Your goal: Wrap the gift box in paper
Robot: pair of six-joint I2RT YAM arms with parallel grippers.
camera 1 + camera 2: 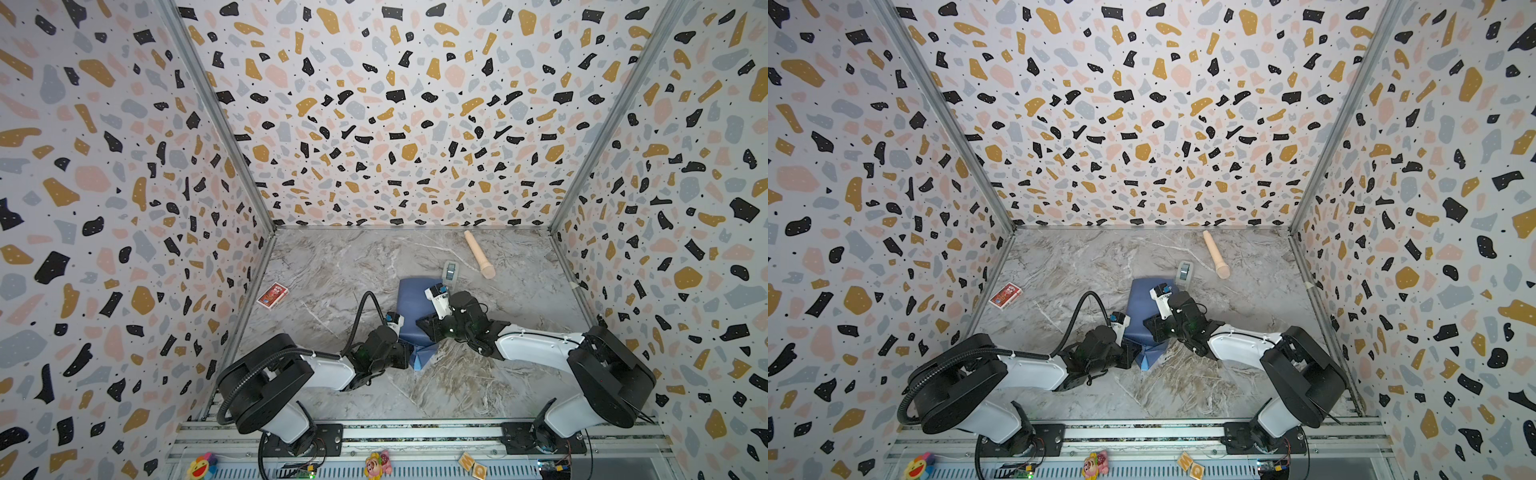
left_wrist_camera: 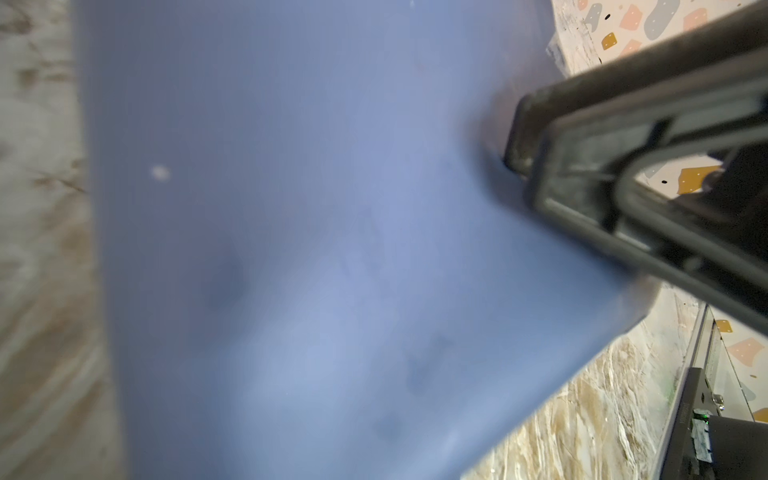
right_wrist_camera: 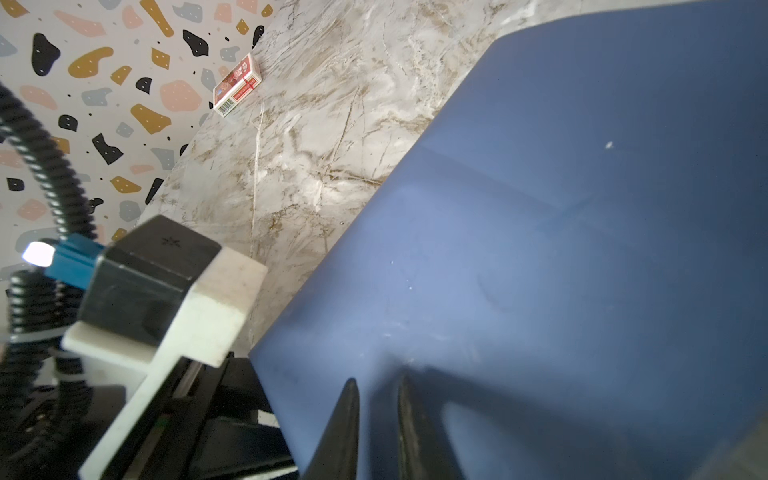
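**While both claws work the near end, get that fold tight**

Since the paper [image 1: 411, 305] lies draped over a low boxy shape in the middle of the surface [image 1: 332, 266], I take it the gift box is underneath. I cannot see the box itself in any view. Both arms meet at the near end of the bundle, where a loose flap shows its lighter face against the marble.

My right claw [image 1: 422, 322] sits at the near right corner. In its wrist view the fingertips [image 3: 353, 415] are almost together and a ridge of the sheet runs into the narrow gap, so I read that as a pinch on the paper. My left claw [image 1: 409, 353] is at the near left corner, hidden behind its own wrist. Its camera shows mostly blurred blue sheet; its jaws are nearly shut, but I cannot tell whether they hold anything.

I judge the step in hand to be folding the near end shut. To do it well, I would draw the flap snug against the box wall before creasing. I would move both arms together so the thin sheet does not tear, and press down enough that the bundle does not slide. The tape dispenser [image 1: 449, 272] stands just beyond the far end, handy for sealing.
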